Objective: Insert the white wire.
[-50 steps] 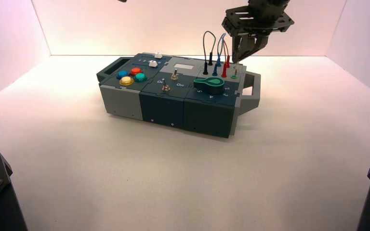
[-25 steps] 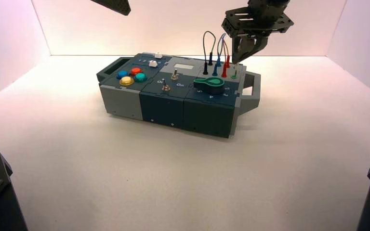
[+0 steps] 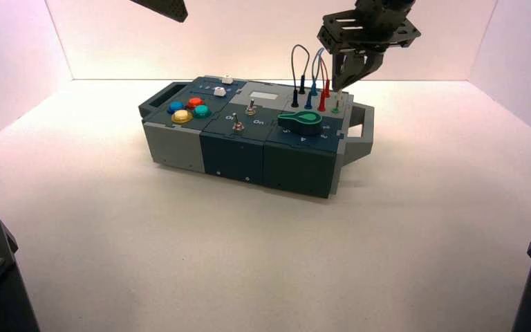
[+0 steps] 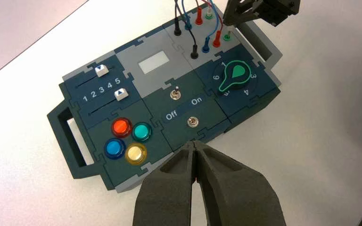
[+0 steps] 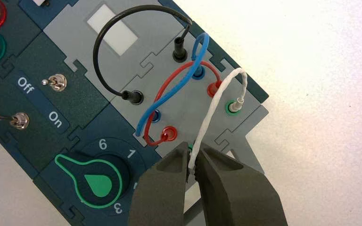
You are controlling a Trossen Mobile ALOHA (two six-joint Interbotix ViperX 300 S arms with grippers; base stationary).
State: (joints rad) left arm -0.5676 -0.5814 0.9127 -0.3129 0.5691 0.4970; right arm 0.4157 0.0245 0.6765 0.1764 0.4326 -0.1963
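Note:
The white wire [image 5: 212, 108] arcs over the grey socket panel at the right end of the box [image 3: 235, 149]. One of its plugs stands in a green socket [image 5: 234, 107]. My right gripper [image 5: 192, 165] is shut on the wire's other end, right above a second green socket [image 5: 189, 147] next to the green knob [image 5: 96, 181]. In the high view the right gripper [image 3: 346, 81] hangs over the panel's far right corner. My left gripper [image 4: 195, 145] is shut on nothing, high above the box's front edge near the toggle switches.
Black [image 5: 108, 42], blue [image 5: 179, 82] and red [image 5: 179, 77] wires loop close beside the white one. Two toggle switches [image 5: 56, 82], coloured buttons [image 4: 125, 139] and two sliders [image 4: 101, 70] fill the rest of the top. A handle [image 3: 363, 131] juts out at the right end.
A piece of the left arm has come into the top left of the high view. The right gripper has stayed over the sockets, still shut on the white wire.

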